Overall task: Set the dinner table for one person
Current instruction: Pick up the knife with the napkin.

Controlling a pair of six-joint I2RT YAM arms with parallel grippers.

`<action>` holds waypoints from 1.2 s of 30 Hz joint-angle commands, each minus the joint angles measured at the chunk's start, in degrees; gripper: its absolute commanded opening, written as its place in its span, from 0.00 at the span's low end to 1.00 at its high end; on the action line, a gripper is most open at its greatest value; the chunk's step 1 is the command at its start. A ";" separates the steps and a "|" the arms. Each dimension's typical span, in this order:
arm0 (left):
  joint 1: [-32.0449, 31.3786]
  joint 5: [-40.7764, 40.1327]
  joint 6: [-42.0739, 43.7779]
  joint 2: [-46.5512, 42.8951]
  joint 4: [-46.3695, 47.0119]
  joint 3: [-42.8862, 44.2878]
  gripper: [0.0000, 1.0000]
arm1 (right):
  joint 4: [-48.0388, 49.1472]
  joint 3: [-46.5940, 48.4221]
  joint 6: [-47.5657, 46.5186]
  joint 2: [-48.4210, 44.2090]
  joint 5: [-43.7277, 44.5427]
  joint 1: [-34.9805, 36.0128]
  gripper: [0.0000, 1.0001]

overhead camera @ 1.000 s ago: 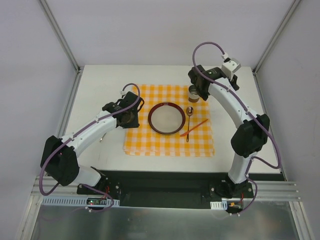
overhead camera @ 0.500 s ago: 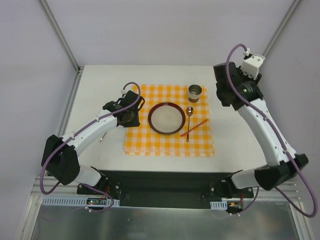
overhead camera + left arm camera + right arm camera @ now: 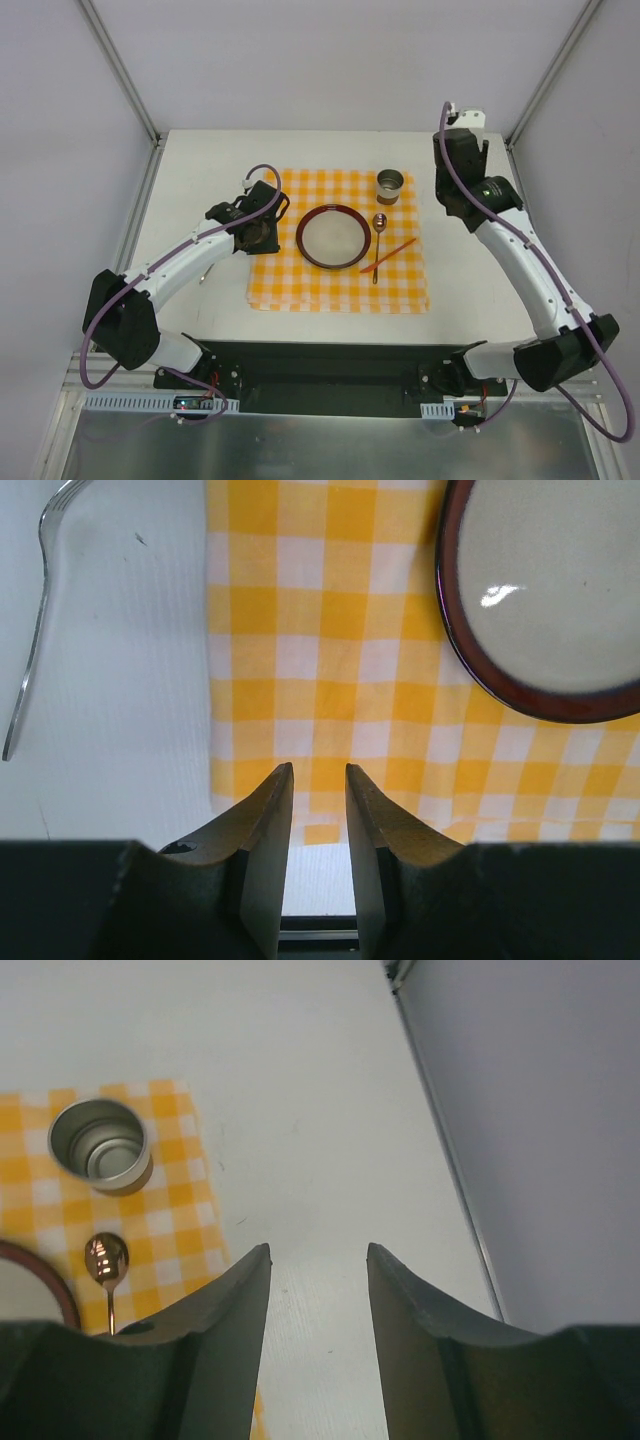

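The white dinner table (image 3: 200, 180) holds an orange-and-white checkered mat (image 3: 340, 290). On the mat lie a dark-rimmed plate (image 3: 332, 237), a metal cup (image 3: 390, 185), a spoon (image 3: 379, 222) and an orange stick (image 3: 388, 256). A fork (image 3: 27, 650) lies on the bare table left of the mat. My left gripper (image 3: 262, 235) hovers over the mat's left edge, beside the plate (image 3: 560, 580); its jaws (image 3: 318, 770) stand narrowly apart and empty. My right gripper (image 3: 447, 208) is open and empty (image 3: 318, 1248) over the bare table right of the mat, apart from the cup (image 3: 100, 1145) and spoon (image 3: 107, 1260).
Grey enclosure walls and metal frame posts (image 3: 530, 110) border the table on three sides. The right wall's foot (image 3: 450, 1160) runs close to my right gripper. A bare strip of table (image 3: 300, 1110) lies between the mat (image 3: 180, 1210) and that wall.
My right gripper has left the cup and swung right and back, off the mat. The cup stays upright on the mat. My left arm has not moved.
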 commanded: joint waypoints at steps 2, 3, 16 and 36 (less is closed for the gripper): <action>-0.52 -0.34 0.54 -1.73 -1.30 0.96 0.28 | 6.09 -1.01 -9.95 3.09 -14.82 -1.19 0.49; -0.52 -0.51 0.37 -1.91 -1.30 0.87 0.27 | 6.54 -1.71 -12.39 3.26 -18.13 -1.54 0.49; -0.52 0.10 0.72 -3.40 -1.30 0.70 0.28 | 0.84 -3.82 -17.69 6.87 -42.07 -10.16 0.57; -0.52 0.63 0.19 -2.18 -1.22 0.96 0.28 | 10.76 -26.85 -7.24 -3.68 -37.06 -10.95 0.57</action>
